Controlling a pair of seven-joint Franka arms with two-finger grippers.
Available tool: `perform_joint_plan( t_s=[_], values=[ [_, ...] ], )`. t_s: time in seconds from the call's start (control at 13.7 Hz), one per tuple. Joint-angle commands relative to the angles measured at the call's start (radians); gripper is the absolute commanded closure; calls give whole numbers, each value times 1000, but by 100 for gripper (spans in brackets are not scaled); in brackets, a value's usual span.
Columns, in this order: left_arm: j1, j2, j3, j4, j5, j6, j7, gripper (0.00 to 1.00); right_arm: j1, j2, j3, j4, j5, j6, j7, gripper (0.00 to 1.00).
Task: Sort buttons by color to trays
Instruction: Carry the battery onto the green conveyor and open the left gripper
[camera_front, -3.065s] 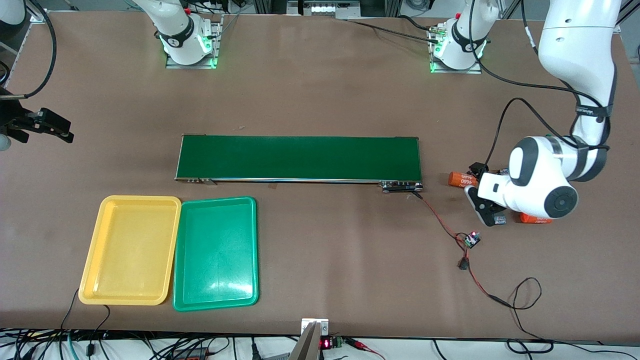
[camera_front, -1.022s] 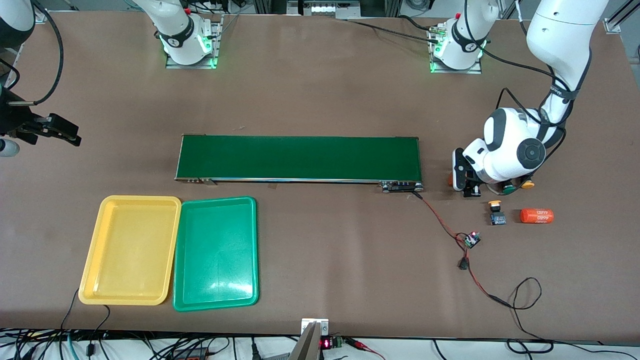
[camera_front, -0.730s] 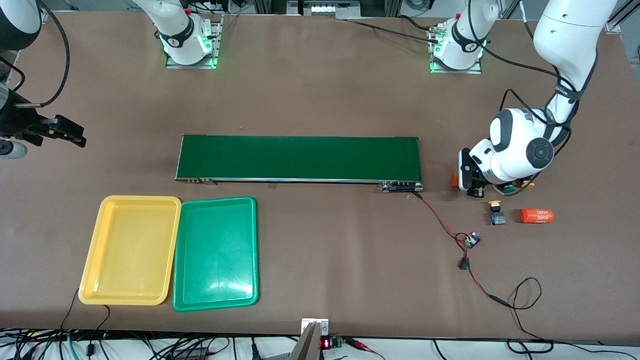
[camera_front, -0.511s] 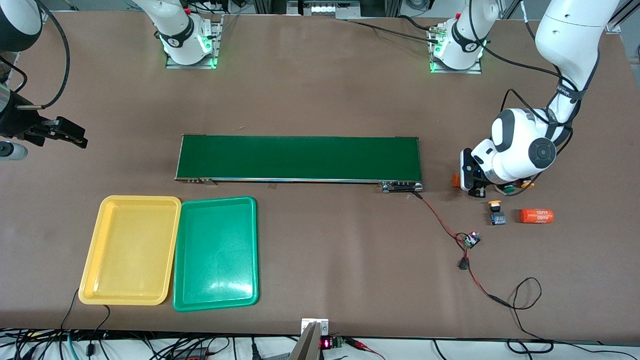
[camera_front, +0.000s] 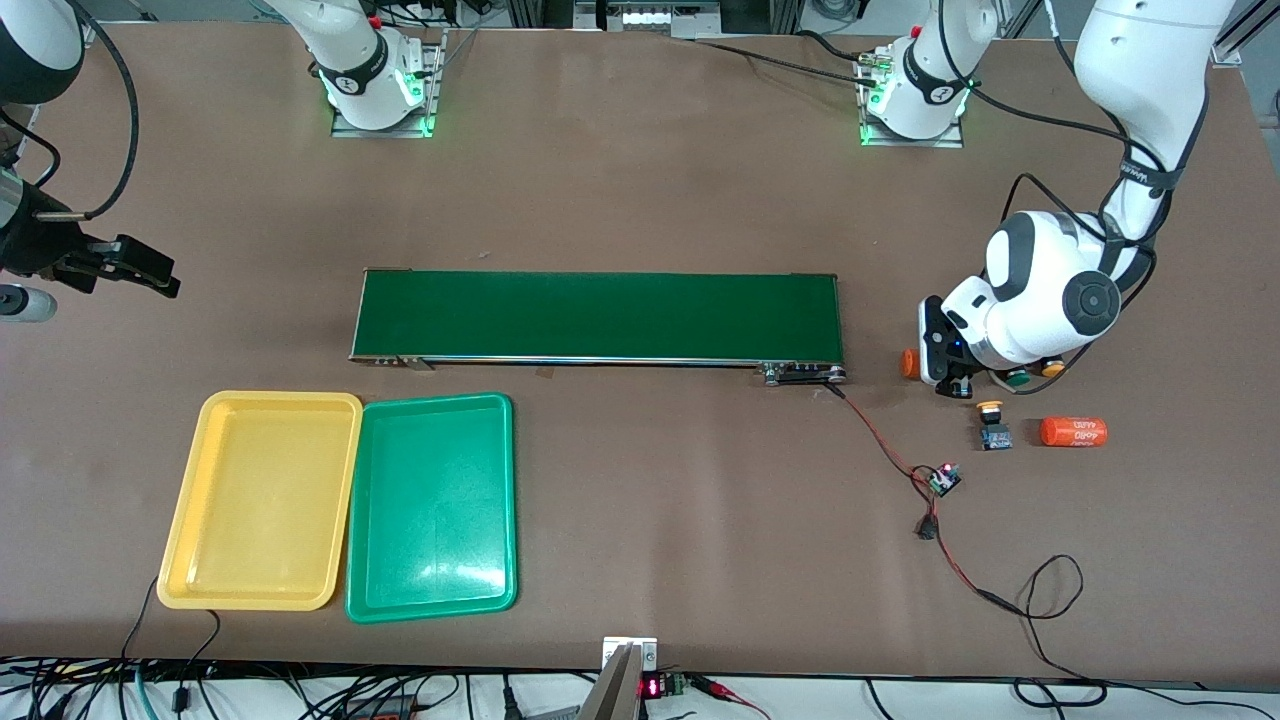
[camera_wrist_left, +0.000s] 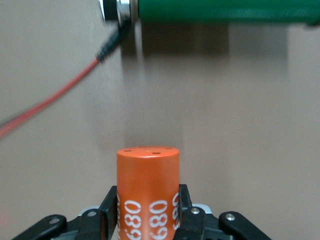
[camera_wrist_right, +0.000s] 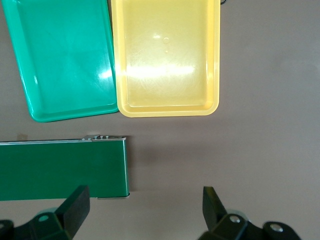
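Note:
My left gripper (camera_front: 936, 364) is shut on an orange cylinder (camera_wrist_left: 147, 170) with white print, low over the table just off the belt's end; its orange end (camera_front: 908, 362) pokes out toward the belt. One yellow-capped button (camera_front: 991, 425) stands on the table nearer the front camera. A green cap (camera_front: 1017, 377) and an orange cap (camera_front: 1052, 369) peek out from under the left wrist. The yellow tray (camera_front: 260, 500) and green tray (camera_front: 432, 507) lie side by side, both bare. My right gripper (camera_front: 150, 272) hangs open at the right arm's end of the table, with nothing between its fingers (camera_wrist_right: 75, 205).
The long dark-green conveyor belt (camera_front: 597, 316) runs across the middle. A second orange cylinder (camera_front: 1073, 432) lies beside the yellow-capped button. A small circuit board (camera_front: 943, 480) with red and black wires (camera_front: 880, 435) trails from the belt's end toward the front edge.
The left gripper has closed on the orange cylinder and shifted slightly toward the belt. The right gripper has drifted a little toward the belt.

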Motion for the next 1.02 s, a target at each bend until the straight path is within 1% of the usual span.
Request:
perform_joint_plan(
  t_s=[0.0, 0.15, 0.29, 0.51, 0.66, 0.73, 0.88, 0.95],
  values=[
    [-1, -58, -37, 37, -5, -120, -12, 100, 0, 1, 3, 3, 14, -3, 15, 0],
    [-1, -88, -89, 37, -5, -173, -18, 100, -2, 5, 3, 3, 14, -1, 15, 0],
    [1, -109, -172, 32, -7, -194, -26, 100, -2, 5, 3, 3, 14, -1, 15, 0],
    [1, -117, -256, 23, -9, -201, -141, 100, 1, 7, 3, 5, 14, -1, 15, 0],
    [-1, -115, -296, 23, -9, -194, -199, 100, 0, 7, 3, 5, 14, -1, 17, 0],
    [-2, -112, -301, 23, -7, -185, -202, 100, 0, 7, 3, 3, 14, -1, 15, 0],
    [-7, -108, -307, -13, -7, -124, -202, 100, -2, 7, 3, 3, 14, -1, 15, 0],
    [-13, -108, -322, -27, -7, -102, -202, 100, -2, 7, 3, 3, 14, -1, 15, 0]
  ],
)
